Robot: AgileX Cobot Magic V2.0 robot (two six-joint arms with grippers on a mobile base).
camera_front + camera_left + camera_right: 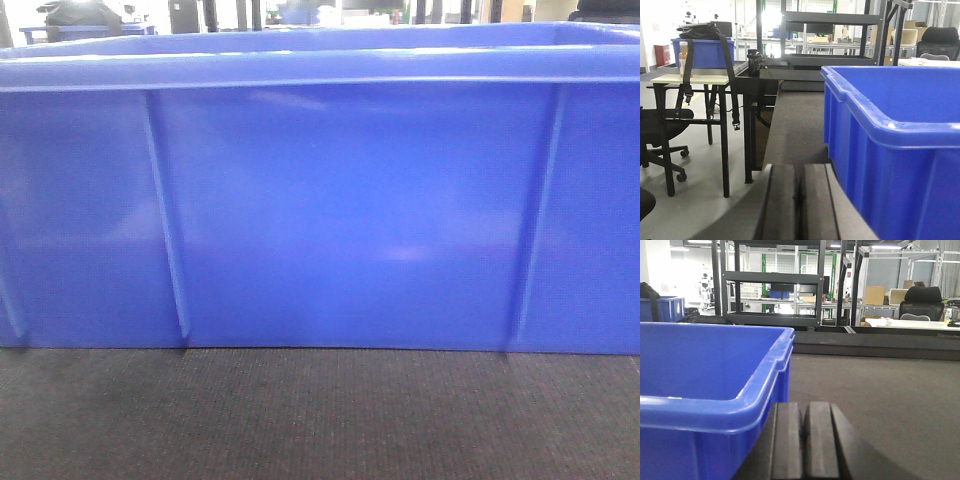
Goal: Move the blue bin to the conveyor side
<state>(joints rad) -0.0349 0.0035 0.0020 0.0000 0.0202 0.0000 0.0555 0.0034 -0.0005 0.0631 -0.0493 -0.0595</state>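
The blue bin point(340, 200) fills the front view, standing on the dark woven conveyor point(320, 420). In the left wrist view the bin point(895, 140) is on the right, and my left gripper point(800, 200) sits just left of its wall, jaws shut with nothing between them. In the right wrist view the bin point(705, 385) is on the left, and my right gripper point(802, 440) sits just right of its corner, jaws shut and empty. The conveyor point(880, 390) stretches away to the right of the bin. Neither gripper shows in the front view.
Left of the conveyor point(795, 125) stands a table point(695, 80) with a smaller blue crate point(705, 52), a black bag and a hanging strap, plus an office chair point(660, 135). Black shelving point(772, 280) rises behind the conveyor. A raised black edge point(875, 345) bounds the belt's far side.
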